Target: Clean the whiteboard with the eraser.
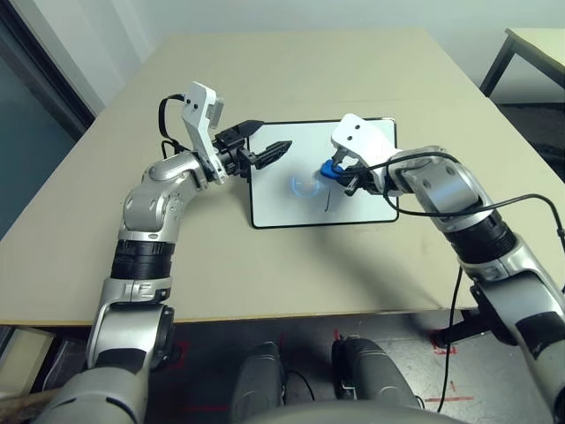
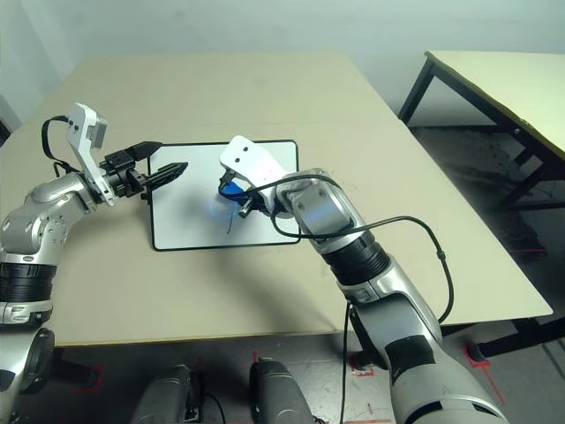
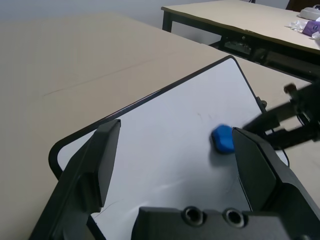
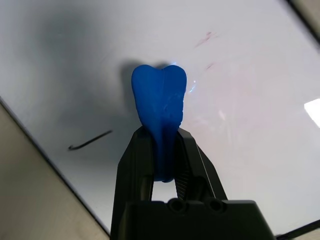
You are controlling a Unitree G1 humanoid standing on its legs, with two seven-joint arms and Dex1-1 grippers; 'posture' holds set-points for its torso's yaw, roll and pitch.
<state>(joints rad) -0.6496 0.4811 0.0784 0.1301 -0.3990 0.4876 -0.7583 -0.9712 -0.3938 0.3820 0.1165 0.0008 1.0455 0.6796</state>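
Right claw (image 4: 162, 150) clamped on the blue eraser (image 4: 160, 107), held over the middle of the whiteboard (image 1: 282, 199) lying flat on the bench (image 1: 291, 79). Left claw (image 1: 263, 141) spread wide over the board's left edge.

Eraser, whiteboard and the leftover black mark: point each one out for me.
eraser (image 4: 160, 102): right wrist view, blue tip beyond the pincer.
whiteboard (image 1: 274, 190): left eye view, bare white surface left of centre.
black mark (image 4: 90, 141): right wrist view, middle of the stroke.

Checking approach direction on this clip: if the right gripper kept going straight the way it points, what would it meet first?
Probably the whiteboard: the right gripper, shut on the eraser, angles down at its white surface; whether the eraser touches it is unclear.
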